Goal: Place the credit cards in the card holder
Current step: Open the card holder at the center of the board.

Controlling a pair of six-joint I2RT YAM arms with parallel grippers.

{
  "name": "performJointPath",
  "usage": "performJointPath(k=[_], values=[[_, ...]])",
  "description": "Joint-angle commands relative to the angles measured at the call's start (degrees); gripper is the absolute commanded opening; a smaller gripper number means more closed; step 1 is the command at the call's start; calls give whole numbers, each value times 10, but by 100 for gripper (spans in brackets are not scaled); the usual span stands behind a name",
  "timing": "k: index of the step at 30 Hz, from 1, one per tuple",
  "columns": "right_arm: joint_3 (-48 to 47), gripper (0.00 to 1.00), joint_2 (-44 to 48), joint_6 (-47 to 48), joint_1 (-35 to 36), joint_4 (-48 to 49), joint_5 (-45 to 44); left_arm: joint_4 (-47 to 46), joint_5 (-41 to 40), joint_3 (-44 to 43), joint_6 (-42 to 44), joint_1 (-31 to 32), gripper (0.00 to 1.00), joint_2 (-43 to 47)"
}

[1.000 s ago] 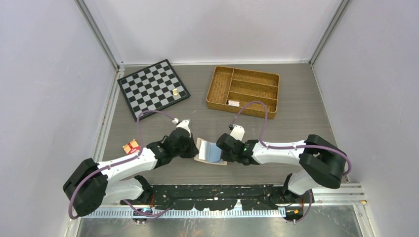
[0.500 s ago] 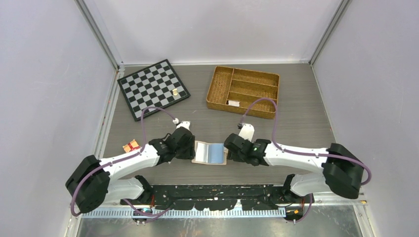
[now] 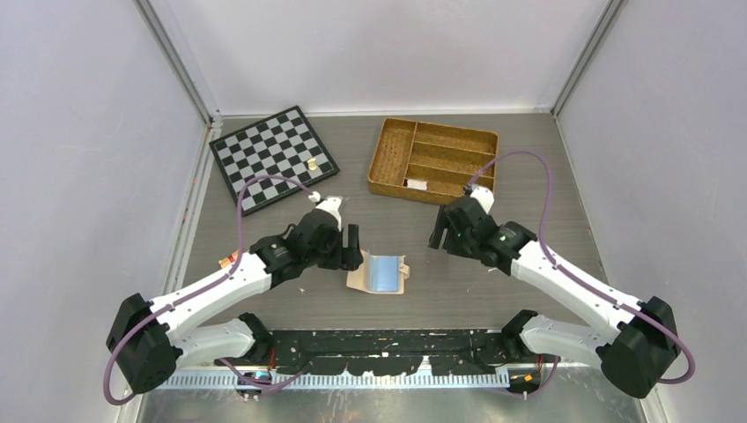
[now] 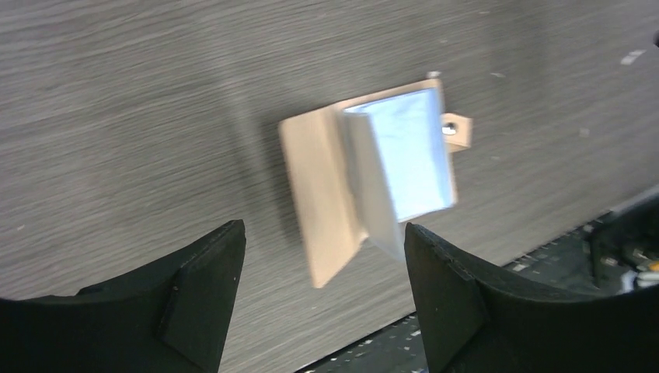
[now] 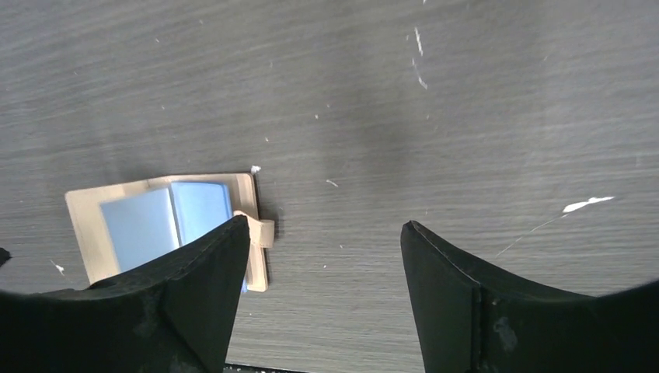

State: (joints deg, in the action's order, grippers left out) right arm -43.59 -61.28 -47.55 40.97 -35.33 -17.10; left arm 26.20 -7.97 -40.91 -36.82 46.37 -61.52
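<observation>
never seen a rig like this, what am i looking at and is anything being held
These are two white-and-black robot arms bolted to a grey wood-grain table. The wide picture looks down from above and behind them. The other two come from a camera on each wrist, so the black shapes at the bottom are that arm's own fingers. On the table lie a peach-beige folding card holder, open, with a blue card inside, a black-and-silver chessboard, a woven wicker divided tray and a red-brown packet. The left gripper and right gripper are both open and hold nothing.

Lab test cell; plain walls (image 3: 379, 53), alu frame (image 3: 176, 62), arms (image 3: 220, 286) bolted to table (image 3: 528, 194).
</observation>
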Motion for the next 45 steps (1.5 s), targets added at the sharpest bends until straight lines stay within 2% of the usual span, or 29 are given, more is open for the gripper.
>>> performJointPath(k=[1,3,6,9,12,18,21,25,45], values=[[-74,79,-11,94,-43,-42,36,-59,111,-41,11,-3,77,-17],[-91,83,-25,110,-59,-46,58,-77,133,-52,7,-3,77,-30],[-103,83,-42,104,-62,-37,109,-93,155,-63,3,-2,77,-56],[-65,70,-49,65,-62,50,214,-94,163,-60,-4,-3,70,-87],[-13,56,-72,8,-44,145,277,-103,157,-41,-15,-3,69,-107],[-6,45,-149,-21,33,211,255,-135,166,-20,-22,-3,69,-132],[-10,41,-179,-30,48,224,241,-123,145,-15,-21,-3,62,-143],[-3,39,-198,-33,55,232,229,-120,138,-3,-24,-3,58,-148],[29,33,-247,-46,61,274,216,-148,132,41,-32,-3,52,-150]])
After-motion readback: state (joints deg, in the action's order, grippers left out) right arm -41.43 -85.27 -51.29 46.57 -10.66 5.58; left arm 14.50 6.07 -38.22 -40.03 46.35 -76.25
